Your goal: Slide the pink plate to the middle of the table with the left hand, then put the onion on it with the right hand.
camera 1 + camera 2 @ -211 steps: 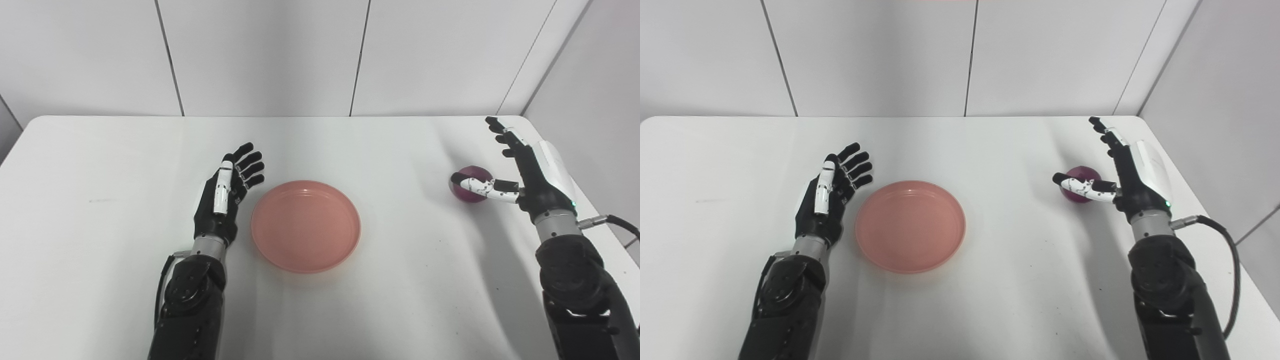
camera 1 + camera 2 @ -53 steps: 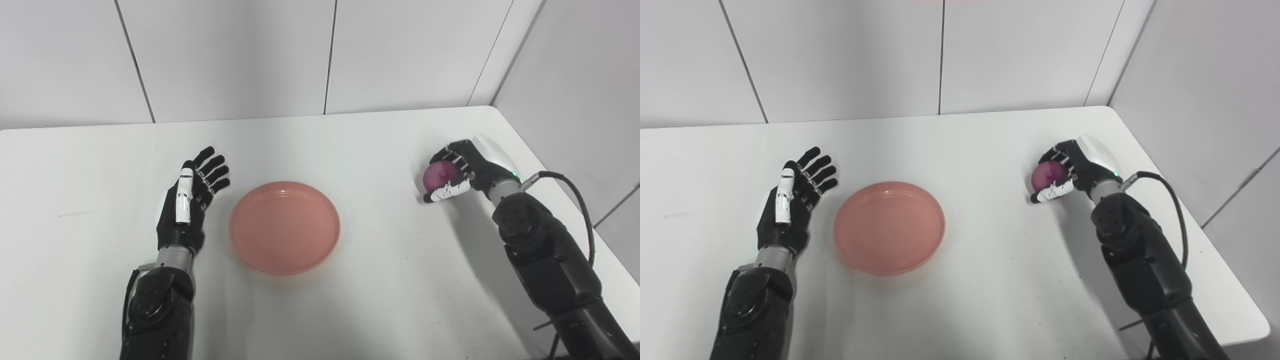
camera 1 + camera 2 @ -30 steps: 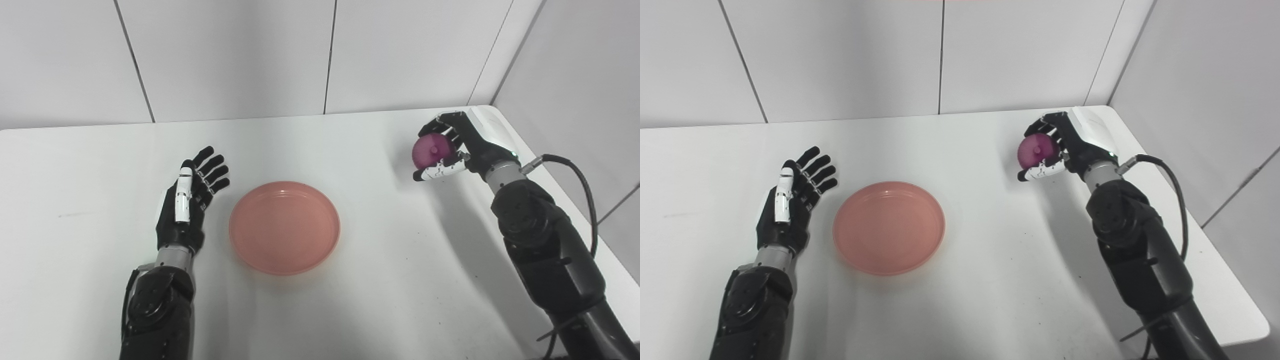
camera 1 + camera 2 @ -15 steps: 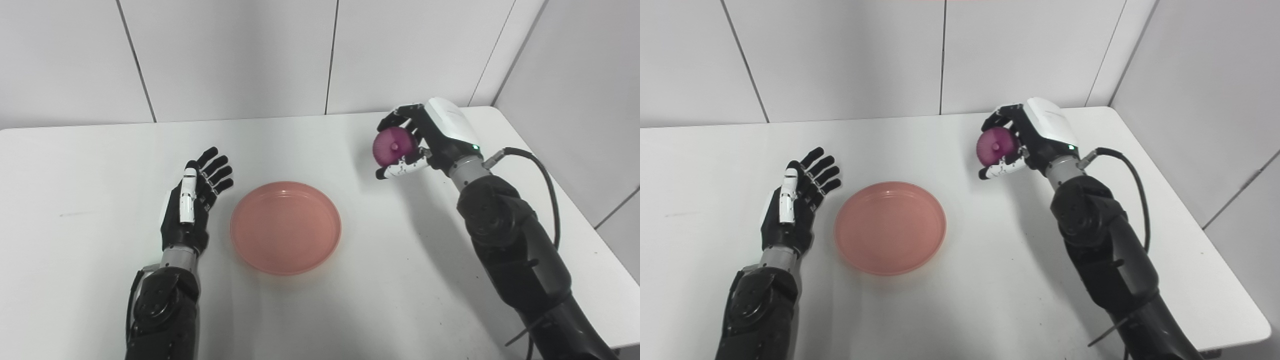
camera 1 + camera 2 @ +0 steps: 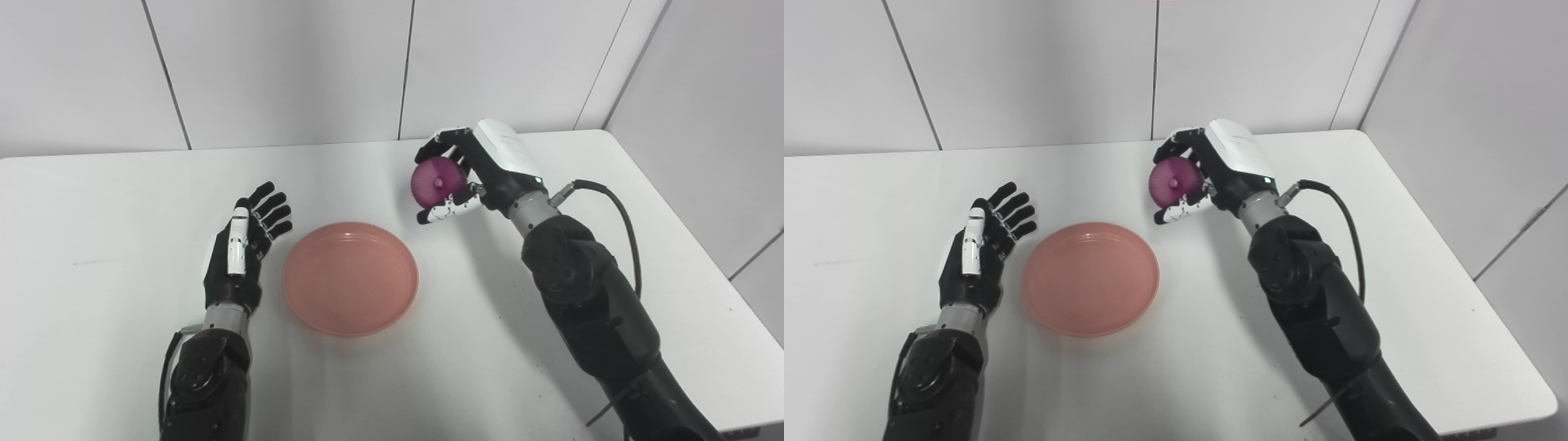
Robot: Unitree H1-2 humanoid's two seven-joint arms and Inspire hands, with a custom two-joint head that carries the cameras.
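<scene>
The right hand [image 5: 474,171] is closed around the purple onion [image 5: 430,182], with the fingers wrapped over its top and far side and the white, black-tipped thumb underneath; the onion is held clear of the white table [image 5: 110,202], with its shadow visible on the surface below. Relative to the pink plate [image 5: 350,278], the onion sits above and just beyond the plate's far right rim, not yet over the plate's well. The pink plate lies flat near the middle of the table and carries nothing. The left hand [image 5: 242,254] rests just beside the plate's left rim, fingers spread and holding nothing, not touching the plate. Judged from this layout, the sliding step appears complete and the step in hand is the transfer of the onion to the plate. The next move calls for carrying the onion toward the near left until it is centred over the plate's well, lowering it until it bears on the plate floor, and only then releasing the fingers. The onion is round and is likely to roll if released from height or onto the sloped rim, so a low, central release is advisable. The left hand is clear of the transfer path and need not move.
</scene>
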